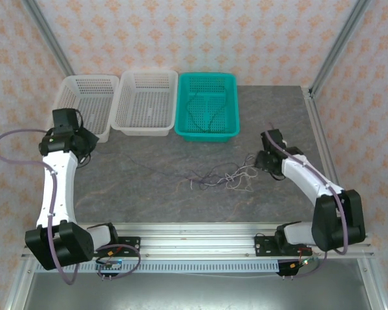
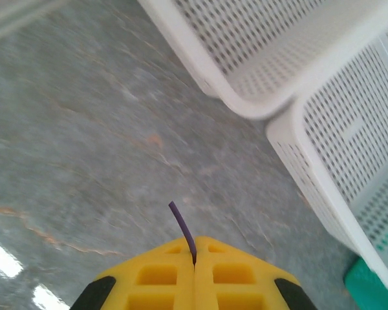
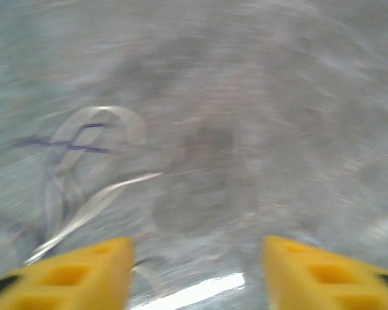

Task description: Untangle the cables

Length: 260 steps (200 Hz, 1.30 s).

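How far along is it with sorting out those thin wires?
Done: the green cable lies in the teal basket, apart from the others. In hand: the left gripper is shut on the end of the purple cable beside the white baskets, and the right gripper hangs open above the whitish cable. Left: purple and whitish cross in a tangle mid-table, not yet separated.

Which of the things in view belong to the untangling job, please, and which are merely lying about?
Job: purple cable, pinched in left tool; whitish cable; green cable, in teal basket; right tool, open.
Lying about: left white basket; middle white basket.
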### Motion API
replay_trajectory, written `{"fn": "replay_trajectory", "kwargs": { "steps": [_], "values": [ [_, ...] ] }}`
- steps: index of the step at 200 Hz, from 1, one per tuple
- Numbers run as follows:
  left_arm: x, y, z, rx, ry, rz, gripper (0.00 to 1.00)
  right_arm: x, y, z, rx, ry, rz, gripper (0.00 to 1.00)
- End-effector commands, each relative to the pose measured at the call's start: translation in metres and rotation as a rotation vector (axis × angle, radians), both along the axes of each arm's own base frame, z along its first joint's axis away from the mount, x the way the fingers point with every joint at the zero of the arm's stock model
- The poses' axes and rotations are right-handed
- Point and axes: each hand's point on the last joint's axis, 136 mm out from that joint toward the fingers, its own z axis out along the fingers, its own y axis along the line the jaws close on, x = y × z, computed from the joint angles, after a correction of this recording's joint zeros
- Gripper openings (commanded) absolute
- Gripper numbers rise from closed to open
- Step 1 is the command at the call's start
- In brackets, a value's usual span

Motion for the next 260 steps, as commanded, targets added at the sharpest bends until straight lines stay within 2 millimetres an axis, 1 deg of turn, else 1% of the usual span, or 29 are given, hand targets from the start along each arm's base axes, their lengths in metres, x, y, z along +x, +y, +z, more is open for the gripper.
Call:
{"fn": "replay_trajectory", "kwargs": {
  "steps": [1, 18, 29, 38, 53, 68, 70, 71, 83, 107, 112, 119, 131, 134, 150, 156, 161, 164, 167, 177, 184, 192, 203, 216, 225, 239, 260],
  "values": [
    [0.020, -0.019, 0.013, -0.009, -0.084, -0.096, 0.00, 0.014, 0.077, 0.055, 0.073, -0.221, 0.404, 0.99],
    [0.025, -0.024, 0.018, -0.017, -0.101, -0.117, 0.00, -0.002, 0.136, 0.076, 0.158, -0.335, 0.701, 0.99],
    [0.027, -0.028, 0.021, -0.020, -0.109, -0.133, 0.00, -0.017, 0.169, 0.082, 0.168, -0.391, 0.882, 0.98],
    [0.028, -0.030, 0.023, -0.021, -0.113, -0.142, 0.00, -0.029, 0.190, 0.083, 0.146, -0.424, 1.001, 0.98],
    [0.028, -0.032, 0.027, -0.018, -0.119, -0.153, 0.00, -0.043, 0.214, 0.073, 0.101, -0.418, 1.133, 0.98],
    [0.028, -0.035, 0.027, -0.017, -0.121, -0.158, 0.00, -0.052, 0.231, 0.053, 0.078, -0.361, 1.224, 0.96],
    [0.028, -0.035, 0.027, -0.016, -0.122, -0.158, 0.00, -0.053, 0.232, 0.053, 0.078, -0.360, 1.229, 0.95],
    [0.028, -0.036, 0.027, -0.016, -0.122, -0.158, 0.00, -0.054, 0.234, 0.049, 0.073, -0.350, 1.238, 0.95],
    [0.027, -0.036, 0.026, -0.018, -0.120, -0.157, 0.00, -0.059, 0.243, 0.032, 0.046, -0.305, 1.290, 0.94],
    [0.024, -0.033, 0.024, -0.011, -0.099, -0.132, 0.00, -0.068, 0.256, -0.005, -0.021, -0.216, 1.391, 0.93],
    [0.024, -0.031, 0.024, -0.007, -0.095, -0.125, 0.00, -0.068, 0.258, -0.012, -0.023, -0.200, 1.396, 0.91],
    [0.022, -0.029, 0.023, 0.000, -0.084, -0.113, 0.00, -0.068, 0.258, -0.022, -0.025, -0.173, 1.391, 0.84],
    [0.020, -0.023, 0.020, 0.019, -0.063, -0.088, 0.00, -0.063, 0.257, -0.032, -0.049, -0.148, 1.364, 0.65],
    [0.019, -0.022, 0.018, 0.024, -0.056, -0.084, 0.00, -0.061, 0.256, -0.034, -0.057, -0.148, 1.351, 0.58],
    [0.016, -0.015, 0.009, 0.044, -0.026, -0.042, 0.00, -0.054, 0.251, -0.036, -0.088, -0.162, 1.308, 0.31],
    [0.016, -0.014, 0.002, 0.044, -0.015, -0.034, 0.04, -0.054, 0.250, -0.035, -0.090, -0.166, 1.306, 0.19],
    [0.017, -0.013, -0.003, 0.042, -0.007, -0.032, 0.08, -0.054, 0.248, -0.035, -0.092, -0.170, 1.305, 0.06],
    [0.018, -0.013, -0.006, 0.041, -0.004, -0.031, 0.12, -0.055, 0.248, -0.033, -0.090, -0.175, 1.304, 0.00],
    [0.019, -0.013, -0.008, 0.040, -0.002, -0.030, 0.16, -0.055, 0.248, -0.031, -0.087, -0.181, 1.304, 0.00],
    [0.022, -0.015, -0.018, 0.029, 0.009, -0.046, 0.37, -0.058, 0.249, -0.023, -0.065, -0.203, 1.311, 0.00],
    [0.022, -0.016, -0.020, 0.025, 0.015, -0.050, 0.51, -0.061, 0.249, -0.019, -0.043, -0.218, 1.321, 0.00],
    [0.021, -0.017, -0.020, 0.030, 0.016, -0.055, 0.61, -0.064, 0.250, -0.015, -0.024, -0.231, 1.332, 0.00],
    [0.017, -0.018, -0.014, 0.043, -0.003, -0.060, 0.72, -0.067, 0.251, -0.012, -0.001, -0.241, 1.340, 0.00],
    [0.012, -0.024, -0.007, 0.037, -0.045, -0.078, 0.75, -0.068, 0.253, -0.012, 0.017, -0.238, 1.352, 0.00],
    [0.009, -0.035, -0.002, -0.006, -0.084, -0.101, 0.76, -0.067, 0.253, -0.012, 0.018, -0.234, 1.350, 0.00],
    [0.007, -0.065, 0.001, -0.134, -0.152, -0.138, 0.75, -0.064, 0.253, -0.010, 0.022, -0.228, 1.337, 0.00],
    [-0.004, -0.118, -0.010, -0.330, -0.190, -0.132, 0.74, -0.062, 0.254, -0.005, 0.035, -0.234, 1.333, 0.00]
  ]
}}
